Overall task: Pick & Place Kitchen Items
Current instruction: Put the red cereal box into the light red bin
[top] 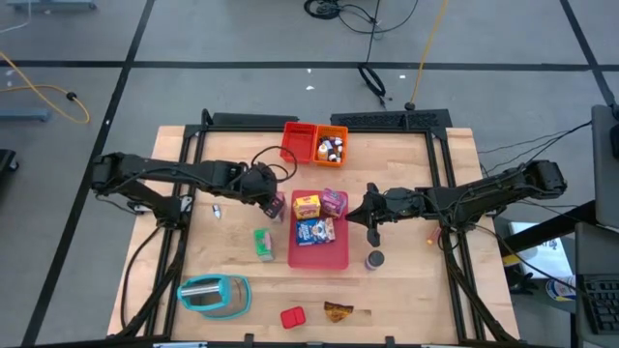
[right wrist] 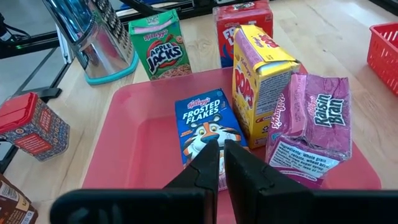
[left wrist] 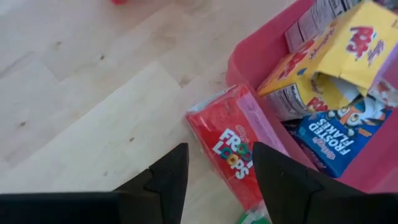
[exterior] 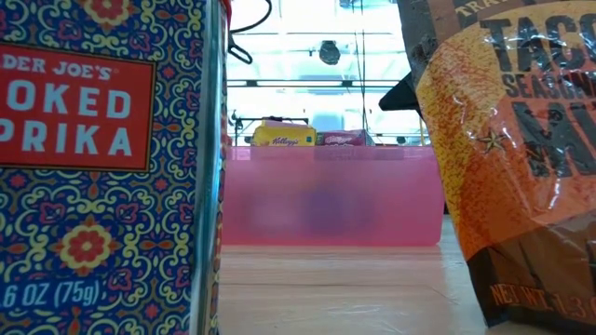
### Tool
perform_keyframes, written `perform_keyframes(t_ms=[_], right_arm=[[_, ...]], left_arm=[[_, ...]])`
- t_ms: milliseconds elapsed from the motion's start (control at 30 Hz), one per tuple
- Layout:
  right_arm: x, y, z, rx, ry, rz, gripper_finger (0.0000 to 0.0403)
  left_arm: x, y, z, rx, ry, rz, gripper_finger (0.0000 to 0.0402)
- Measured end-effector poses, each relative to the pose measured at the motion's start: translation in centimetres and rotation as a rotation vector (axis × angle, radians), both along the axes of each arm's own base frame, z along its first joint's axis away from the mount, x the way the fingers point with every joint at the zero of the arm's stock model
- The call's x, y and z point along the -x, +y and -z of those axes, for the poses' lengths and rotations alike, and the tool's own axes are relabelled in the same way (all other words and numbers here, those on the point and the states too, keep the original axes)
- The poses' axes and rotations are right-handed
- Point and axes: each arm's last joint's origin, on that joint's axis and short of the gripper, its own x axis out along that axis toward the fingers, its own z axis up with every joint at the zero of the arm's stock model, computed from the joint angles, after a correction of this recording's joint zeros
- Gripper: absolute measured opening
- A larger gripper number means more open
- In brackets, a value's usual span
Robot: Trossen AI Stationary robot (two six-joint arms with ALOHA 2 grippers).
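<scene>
Red Froot Loops box [left wrist: 231, 152] lies against the pink tray [top: 334, 255] — the left gripper [left wrist: 214, 180] hovers over it, fingers parted; the right gripper [right wrist: 221, 163] — closed, empty — hangs tilted toward the Frosted Flakes box [right wrist: 208, 121].

paprika tin [exterior: 102, 167]: cut off by the low view's edge
taco packet [exterior: 512, 158]: cropped, blocks the counter behind it
tray [exterior: 331, 195]: blurred
orange bin's contents [top: 331, 148]: too small to tell

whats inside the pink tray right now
Three cereal boxes: the blue Frosted Flakes box lying flat, the yellow Pops box and the pink Raisin Bran box. The tray floor beneath them is covered, so anything there is hidden.
</scene>
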Motion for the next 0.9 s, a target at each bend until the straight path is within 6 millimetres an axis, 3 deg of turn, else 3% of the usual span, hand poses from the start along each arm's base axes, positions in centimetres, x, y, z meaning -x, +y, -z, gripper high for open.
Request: perform_keyframes(t_ms=[467, 633, 833, 900], right_arm=[[0.0, 0.0, 0.0, -0.007, 0.001, 0.002, 0.0018], [0.0, 0.0, 0.0, -0.007, 0.0, 0.002, 0.0018], [0.0, 0.0, 0.0, -0.007, 0.0, 0.002, 0.0018], [0.0, 0.0, 0.0, -0.007, 0.0, 0.002, 0.0018]], left_arm=[[-0.3, -0.1, 1.1, 0.04, 0.068, -0.025, 0.0176], [-0.3, -0.1, 1.1, 0.038, 0.064, -0.024, 0.0117], [-0.3, 0.0, 3.1, 0.087, 0.021, 0.026, 0.0017], [-0.2, 0.1, 3.6, 0.105, 0.027, 0.027, 0.001]])
